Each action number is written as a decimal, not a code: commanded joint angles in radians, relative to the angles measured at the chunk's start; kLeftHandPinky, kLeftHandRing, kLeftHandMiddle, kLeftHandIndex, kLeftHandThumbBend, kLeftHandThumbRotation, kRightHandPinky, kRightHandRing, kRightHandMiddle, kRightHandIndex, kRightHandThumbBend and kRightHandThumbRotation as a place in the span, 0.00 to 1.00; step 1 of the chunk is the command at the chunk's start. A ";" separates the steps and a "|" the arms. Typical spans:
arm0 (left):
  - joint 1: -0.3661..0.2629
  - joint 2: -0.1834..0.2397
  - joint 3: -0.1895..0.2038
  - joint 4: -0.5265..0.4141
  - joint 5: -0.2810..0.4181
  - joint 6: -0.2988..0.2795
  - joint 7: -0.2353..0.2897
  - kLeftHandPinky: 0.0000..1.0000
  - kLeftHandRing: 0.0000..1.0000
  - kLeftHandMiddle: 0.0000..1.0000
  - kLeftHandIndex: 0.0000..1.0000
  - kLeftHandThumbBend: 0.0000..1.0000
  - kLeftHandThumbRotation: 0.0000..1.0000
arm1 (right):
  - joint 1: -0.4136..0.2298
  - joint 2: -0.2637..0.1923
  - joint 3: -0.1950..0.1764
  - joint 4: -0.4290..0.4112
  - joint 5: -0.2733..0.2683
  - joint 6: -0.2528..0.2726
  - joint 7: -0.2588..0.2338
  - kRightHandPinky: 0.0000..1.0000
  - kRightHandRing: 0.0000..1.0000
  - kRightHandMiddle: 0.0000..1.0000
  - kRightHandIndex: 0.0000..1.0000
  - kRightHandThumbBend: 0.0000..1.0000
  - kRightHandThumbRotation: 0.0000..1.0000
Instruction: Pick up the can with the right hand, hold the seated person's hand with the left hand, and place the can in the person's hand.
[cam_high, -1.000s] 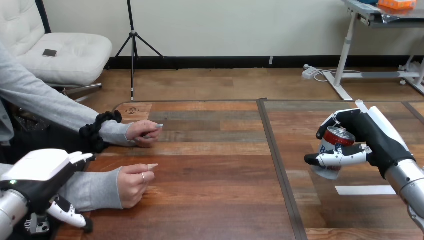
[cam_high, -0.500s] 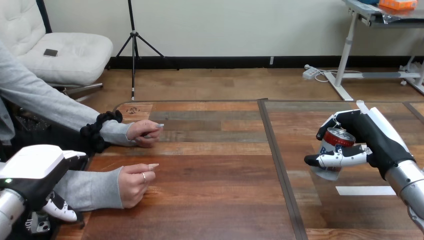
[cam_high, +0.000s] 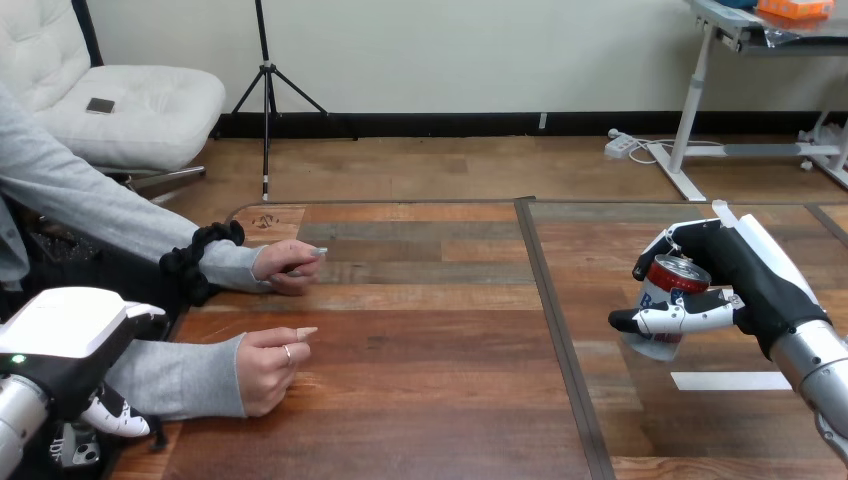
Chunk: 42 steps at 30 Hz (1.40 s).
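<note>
A can (cam_high: 664, 297) with a red top and a white and blue body hangs tilted just above the table at the right. My right hand (cam_high: 745, 270) is shut on it, fingers over the far side and thumb across the front. At the lower left, my left hand (cam_high: 62, 345) is open with relaxed fingers (cam_high: 118, 418) pointing right. It stands beside the grey sleeve of the person's near forearm and holds nothing. The person's near hand (cam_high: 265, 368) rests on the table as a loose fist. The person's far hand (cam_high: 287, 266) lies loosely curled further back.
A dark seam (cam_high: 556, 330) runs front to back through the wooden table (cam_high: 430, 400), between the person's hands and the can. A white tape strip (cam_high: 730, 380) lies on the table below my right hand.
My left hand has drawn back to the left and lower along the person's sleeve. My right hand and the can have stayed put, as have the person's hands.
</note>
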 joint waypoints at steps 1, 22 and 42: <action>-0.046 0.024 -0.017 0.005 -0.014 -0.006 -0.013 0.76 0.84 0.86 0.83 1.00 0.29 | -0.050 -0.018 -0.028 -0.060 0.037 -0.027 -0.005 0.29 0.33 0.38 0.42 0.86 0.00; -0.060 0.021 -0.014 0.004 -0.056 -0.011 -0.080 0.77 0.84 0.86 0.81 1.00 0.33 | -0.050 -0.020 -0.029 -0.073 0.051 -0.020 -0.001 0.29 0.33 0.38 0.42 0.86 0.00; -0.050 0.012 0.001 -0.064 -0.137 0.048 -0.191 0.72 0.80 0.82 0.78 1.00 0.22 | -0.056 -0.023 -0.027 -0.067 0.052 -0.020 -0.007 0.29 0.32 0.37 0.41 0.86 0.00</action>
